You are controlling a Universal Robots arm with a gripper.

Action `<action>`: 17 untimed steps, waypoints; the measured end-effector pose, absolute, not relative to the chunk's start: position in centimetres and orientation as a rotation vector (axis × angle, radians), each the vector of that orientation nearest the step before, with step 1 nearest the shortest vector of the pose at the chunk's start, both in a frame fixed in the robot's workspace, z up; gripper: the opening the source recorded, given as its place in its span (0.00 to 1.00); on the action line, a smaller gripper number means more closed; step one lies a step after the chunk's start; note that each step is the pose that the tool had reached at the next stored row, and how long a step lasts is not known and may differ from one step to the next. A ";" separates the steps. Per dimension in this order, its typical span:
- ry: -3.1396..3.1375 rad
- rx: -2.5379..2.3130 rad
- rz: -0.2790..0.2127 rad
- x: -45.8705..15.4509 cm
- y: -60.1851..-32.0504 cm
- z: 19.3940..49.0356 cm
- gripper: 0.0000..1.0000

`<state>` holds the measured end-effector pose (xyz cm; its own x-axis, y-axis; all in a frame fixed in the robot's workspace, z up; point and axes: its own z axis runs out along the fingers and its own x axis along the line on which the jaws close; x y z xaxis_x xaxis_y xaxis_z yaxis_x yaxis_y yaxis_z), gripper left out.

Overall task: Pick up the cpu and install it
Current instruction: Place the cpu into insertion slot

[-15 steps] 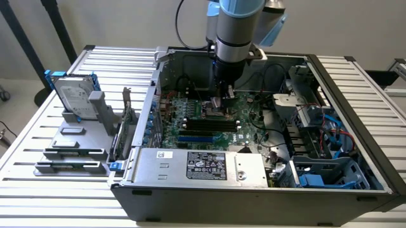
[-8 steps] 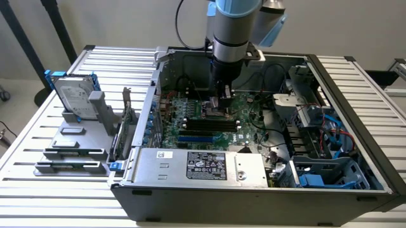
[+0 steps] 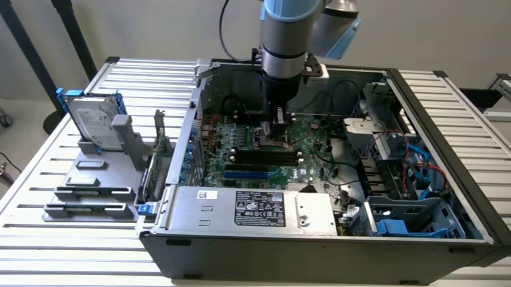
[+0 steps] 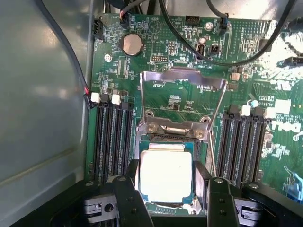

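The cpu (image 4: 165, 176), a small square chip with a silvery top and green rim, sits between my gripper's two black fingers (image 4: 132, 191). My gripper (image 4: 166, 184) is shut on its two opposite sides. It is low inside the open computer case, right at the socket (image 4: 173, 128) on the green motherboard (image 3: 239, 167). The socket's metal load plate (image 4: 182, 80) stands raised behind it. I cannot tell whether the chip rests in the socket. In the exterior view my gripper (image 3: 276, 134) reaches straight down onto the board.
Black memory slots (image 4: 111, 142) flank the socket on both sides. Black cables (image 4: 222, 52) arc over the board behind the plate. The case wall (image 4: 42, 118) is close by. A hard drive with blue bracket (image 3: 92, 122) stands on a grey holder at the exterior view's left.
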<state>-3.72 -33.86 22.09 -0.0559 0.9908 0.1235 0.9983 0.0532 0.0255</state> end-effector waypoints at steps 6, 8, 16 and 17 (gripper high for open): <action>-2.201 -2.147 -0.149 -4.5 -33.9 21.7 0.55; -2.188 -2.166 -0.145 -4.5 -33.9 21.6 0.55; -2.164 -2.229 -0.118 -4.5 -33.8 21.5 0.55; -2.166 -2.232 -0.116 -4.5 -33.8 21.5 0.55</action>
